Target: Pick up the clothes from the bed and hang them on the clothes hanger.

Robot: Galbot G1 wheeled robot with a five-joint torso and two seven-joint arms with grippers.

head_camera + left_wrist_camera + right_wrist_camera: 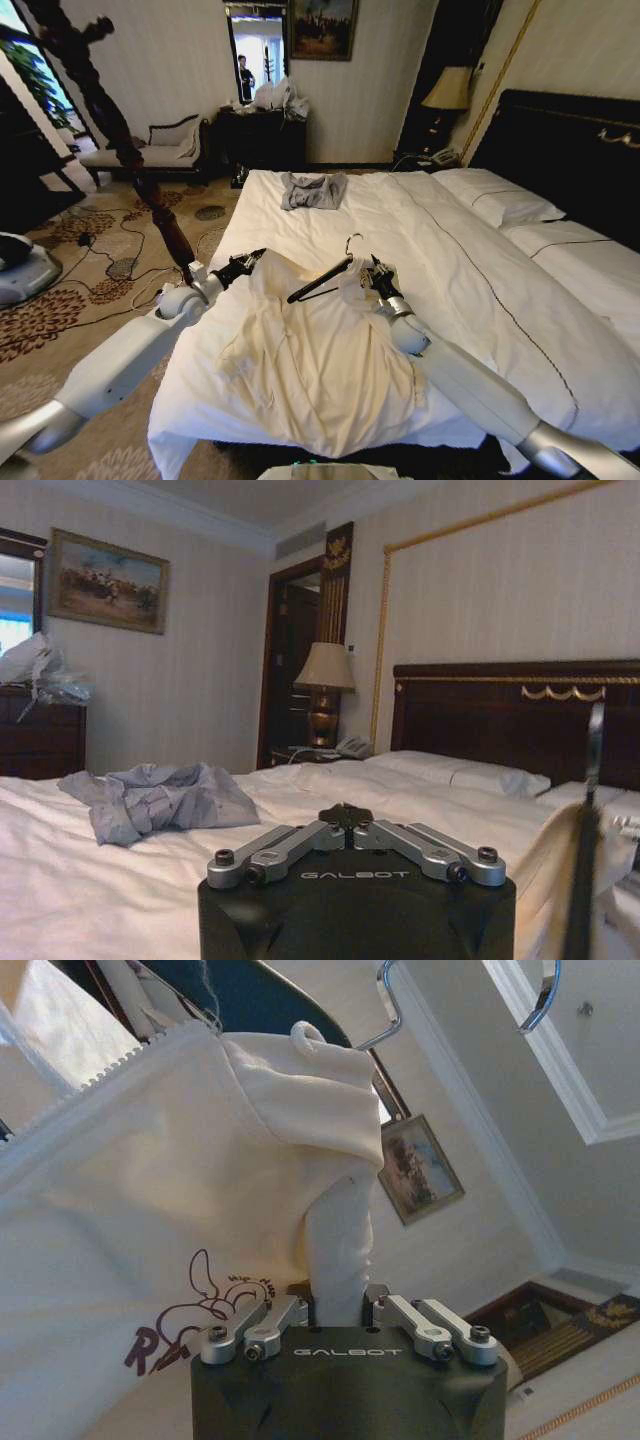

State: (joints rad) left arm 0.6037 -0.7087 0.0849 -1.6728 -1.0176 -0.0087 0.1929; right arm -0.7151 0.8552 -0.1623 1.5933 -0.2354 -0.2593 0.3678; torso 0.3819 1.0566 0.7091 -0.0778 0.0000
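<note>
While both arms reach over the foot end of the bed [450, 260], the cream shirt [320, 370] lies spread on the white sheet near the bed's foot edge, toward the left side, its collar end lifted.

Right gripper [368, 272]: at the shirt's collar, jaws clamped on a pinch of cream fabric. In the right wrist view the fabric [340, 1250] rises as a narrow fold straight out from between the fingers, with a zip edge and a maroon print on the cloth beside it.

Clothes hanger [320, 279]: black, tilted, at the collar between the two grippers, partly inside the shirt; silver hook [352, 240] points up.

Left gripper [247, 262]: at the shirt's left shoulder near the bed's left edge. Its jaws are shut.

Small grey garment [313, 189]: crumpled, well apart, toward the far end of the bed. White pillows [497, 197] at the black headboard [575, 150]. Dark wooden coat stand [110, 125] stands off the bed's left side.
</note>
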